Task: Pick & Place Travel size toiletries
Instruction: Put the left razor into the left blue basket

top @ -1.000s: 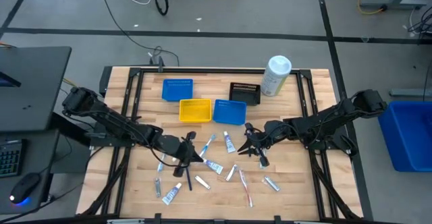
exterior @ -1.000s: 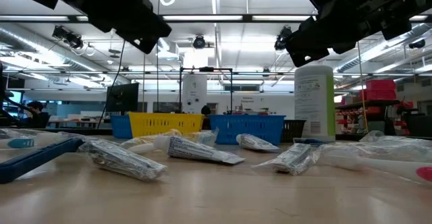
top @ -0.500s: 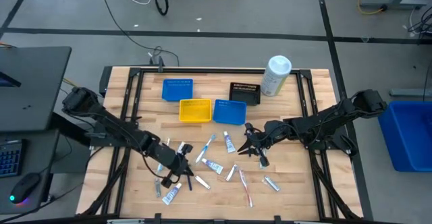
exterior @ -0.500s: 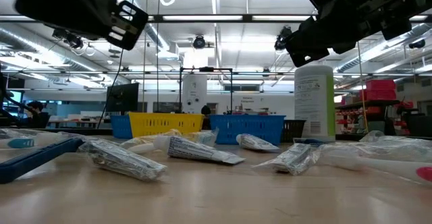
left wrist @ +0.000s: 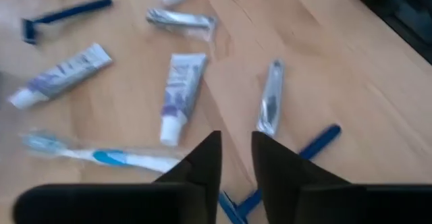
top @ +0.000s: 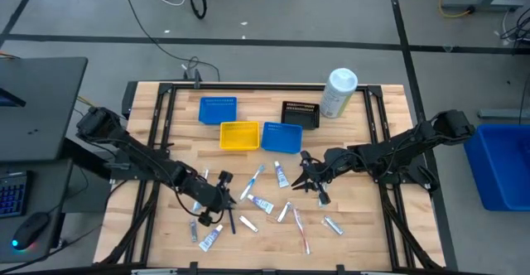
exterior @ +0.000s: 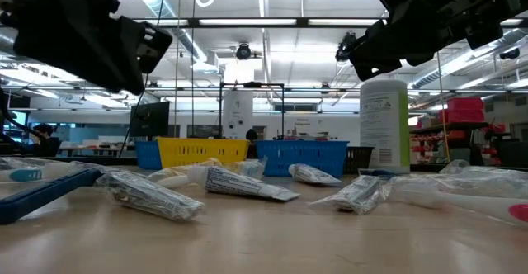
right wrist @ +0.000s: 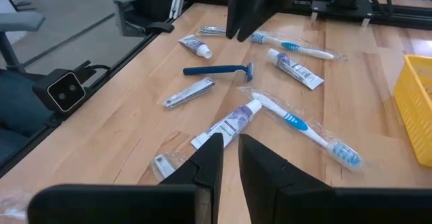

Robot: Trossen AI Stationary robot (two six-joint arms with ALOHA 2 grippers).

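Several travel size toiletries lie flat on the wooden table (top: 373, 142): white-and-blue tubes (left wrist: 179, 96), a blue razor (right wrist: 219, 69), toothbrushes (right wrist: 304, 126) and silvery packets (left wrist: 270, 102). My left gripper (top: 219, 194) (left wrist: 236, 158) hovers over the left part of the scatter, slightly open and empty, with a tube and a toothbrush (left wrist: 101, 155) just ahead of its fingers. My right gripper (top: 310, 180) (right wrist: 231, 156) hangs above the right part of the scatter, slightly open and empty, over a tube (right wrist: 226, 124).
Toward the far edge stand two blue bins (top: 218, 109) (top: 281, 137), a yellow bin (top: 238, 135), a black bin (top: 300, 114) and a large white canister (top: 339, 93). A big blue container (top: 501, 163) sits off the table's right side. Bare wood shows along the near edge.
My left gripper has moved toward the table's near-left and come down closer to the scattered items. The right arm has kept still, and no item has shifted.
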